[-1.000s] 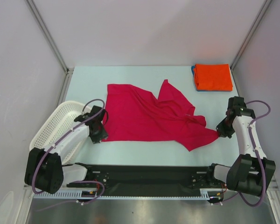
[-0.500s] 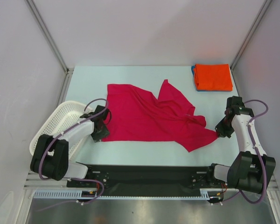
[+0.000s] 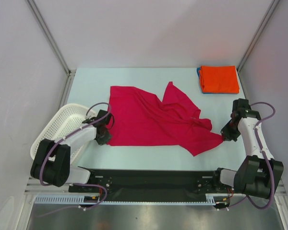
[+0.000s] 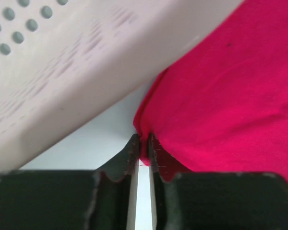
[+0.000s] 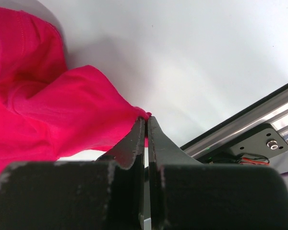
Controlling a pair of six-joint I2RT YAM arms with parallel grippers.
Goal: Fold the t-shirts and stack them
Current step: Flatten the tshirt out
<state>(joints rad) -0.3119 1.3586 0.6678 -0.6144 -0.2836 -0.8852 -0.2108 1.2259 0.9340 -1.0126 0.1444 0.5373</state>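
**Mid-table: red shirt pinched at both near corners**

Across the middle of the table (image 3: 134,79) the red shirt (image 3: 153,120) lies spread but rumpled. Its left part is fairly flat. Its right part is creased, with a pointed flap reaching toward the far side and a loose corner trailing near-right. Only the top view gives this whole outline.

The wrist views show the grips up close. In the left wrist view, the left gripper (image 3: 104,139) is closed to a thin slit, with the shirt's near-left corner bunched between its tips. The basket (image 3: 53,129) wall runs close beside that corner, with a strip of bare table between them. In the right wrist view, the right gripper (image 3: 224,136) is clenched on the tip of the near-right corner. The cloth gathers in soft folds to its left, and a metal rail (image 5: 249,127) runs just to its right.

At the far right, the orange shirt (image 3: 219,78) sits folded into a rectangle on the blue shirt (image 3: 200,76), which shows only as a thin edge on the left. This stack is well apart from the red shirt.

Bare table lies beyond the red shirt and between it and the stack. The basket takes up the left edge, and the right gripper works close to the right edge.
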